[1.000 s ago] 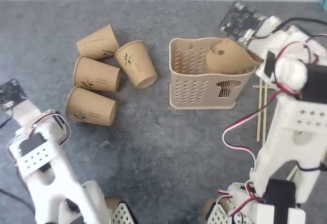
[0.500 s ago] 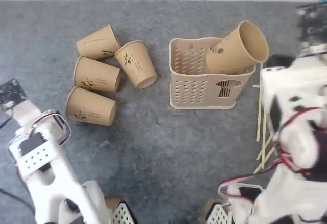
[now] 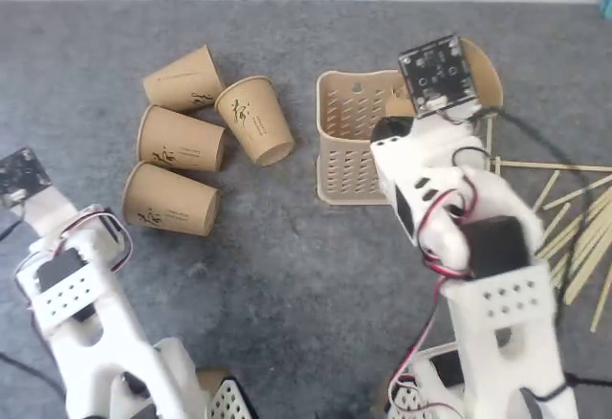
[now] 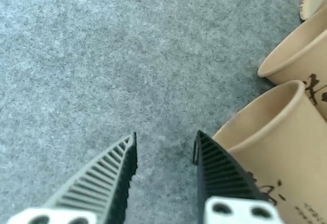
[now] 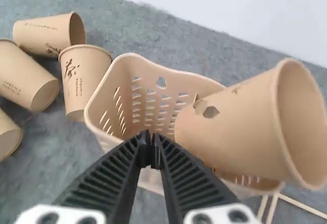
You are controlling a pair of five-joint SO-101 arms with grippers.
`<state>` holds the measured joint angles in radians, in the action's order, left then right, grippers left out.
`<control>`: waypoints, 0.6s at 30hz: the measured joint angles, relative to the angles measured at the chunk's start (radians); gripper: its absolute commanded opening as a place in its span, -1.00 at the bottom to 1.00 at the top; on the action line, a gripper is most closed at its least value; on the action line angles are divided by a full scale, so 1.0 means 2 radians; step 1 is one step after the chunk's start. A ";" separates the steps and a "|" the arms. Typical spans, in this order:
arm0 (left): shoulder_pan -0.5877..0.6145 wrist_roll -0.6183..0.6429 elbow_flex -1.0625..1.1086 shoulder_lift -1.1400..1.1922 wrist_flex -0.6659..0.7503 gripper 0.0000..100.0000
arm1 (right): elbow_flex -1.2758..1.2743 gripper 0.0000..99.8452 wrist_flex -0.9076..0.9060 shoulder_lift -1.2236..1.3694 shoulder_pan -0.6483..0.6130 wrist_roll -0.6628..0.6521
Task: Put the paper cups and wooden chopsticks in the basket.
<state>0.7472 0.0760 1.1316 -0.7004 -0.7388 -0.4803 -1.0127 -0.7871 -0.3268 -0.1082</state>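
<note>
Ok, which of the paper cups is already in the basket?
The tilted cup poking out of the basket; the other four cups lie on their sides on the grey mat.

The right arm swings in from the table's right edge to stand over the basket, uncovering scattered wooden chopsticks there.

1 cup tilted in basket; 4 outside.

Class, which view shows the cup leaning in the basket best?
The right wrist view: the cup appears almost whole, tilted over the basket rim. In the high view, the right arm hides most of it.
</note>
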 measured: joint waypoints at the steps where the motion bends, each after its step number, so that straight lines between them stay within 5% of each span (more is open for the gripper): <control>1: 0.000 0.000 0.000 0.000 0.000 -0.65 | -0.022 -0.98 0.026 -0.001 0.000 0.000; 8: 0.000 0.000 0.000 0.000 0.000 -0.65 | -0.059 -0.95 0.062 -0.035 0.055 -0.020; 18: -0.008 0.000 0.006 -0.001 0.000 -0.65 | 0.114 -0.83 -0.121 -0.167 0.082 -0.011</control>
<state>0.7319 0.0760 1.1439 -0.7020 -0.7388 -0.2532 -1.2551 -1.1216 -0.1626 -0.1297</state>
